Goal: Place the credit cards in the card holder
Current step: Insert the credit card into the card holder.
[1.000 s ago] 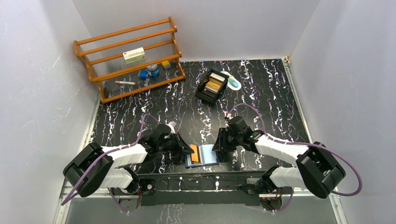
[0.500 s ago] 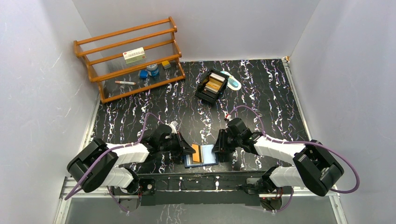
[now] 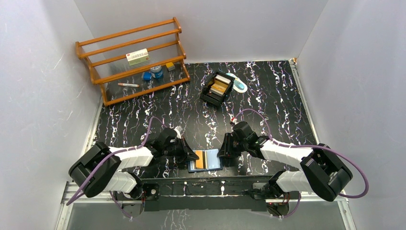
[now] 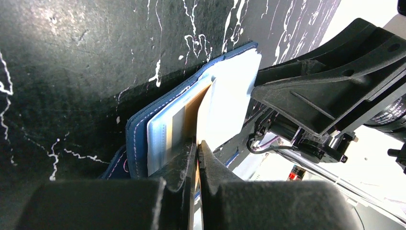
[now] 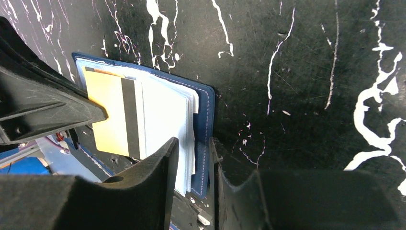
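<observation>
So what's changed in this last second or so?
Only a little: the left hand, pinching a gold credit card, has crept toward the card holder, easing the card slightly further in. The right hand stays partly open at the holder's edge; the rack and black tray haven't moved.

At bottom centre of the left wrist view, the credit card (image 4: 192,117) runs out of sight inside the left pincer (image 4: 197,153). The right pincer (image 5: 194,160) hides the lower edge of the card holder (image 5: 207,120). Upper left overhead, print on the rack's (image 3: 125,32) box (image 3: 137,57) is unreadably small.
</observation>
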